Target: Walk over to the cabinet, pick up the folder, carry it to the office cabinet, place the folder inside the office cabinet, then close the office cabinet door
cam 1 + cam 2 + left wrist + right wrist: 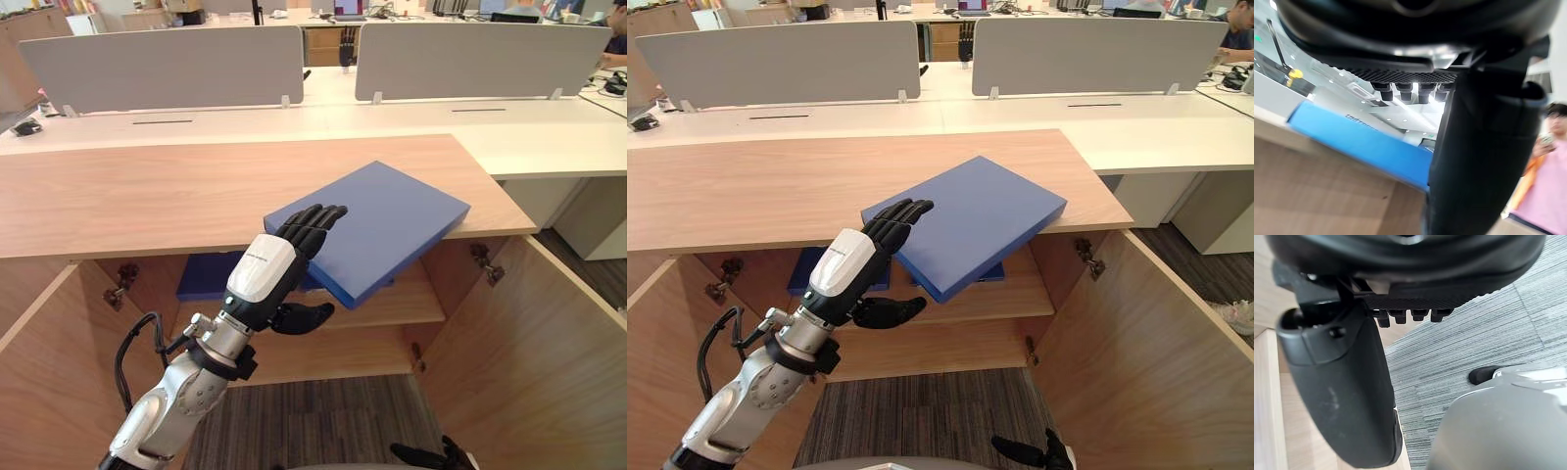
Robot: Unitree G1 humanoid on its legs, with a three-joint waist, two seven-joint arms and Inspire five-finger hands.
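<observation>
A blue folder [392, 220] lies on the wooden cabinet top [147, 191], with its near corner overhanging the front edge. My left hand [265, 269] straddles the folder's left edge. Its fingers [312, 225] are nearly straight above the folder's top face, and its thumb [299, 315] is spread a little below the underside. In the left wrist view the folder [1352, 139] runs between the fingers and the thumb. My right hand [431, 456] hangs low by the floor with relaxed fingers and holds nothing.
Below the top, both cabinet doors [534, 343] stand open onto a wooden shelf [411, 299] bearing another blue item [211, 277]. White desks with grey partition screens [167, 64] stand behind. A person [1542, 181] shows in the left wrist view.
</observation>
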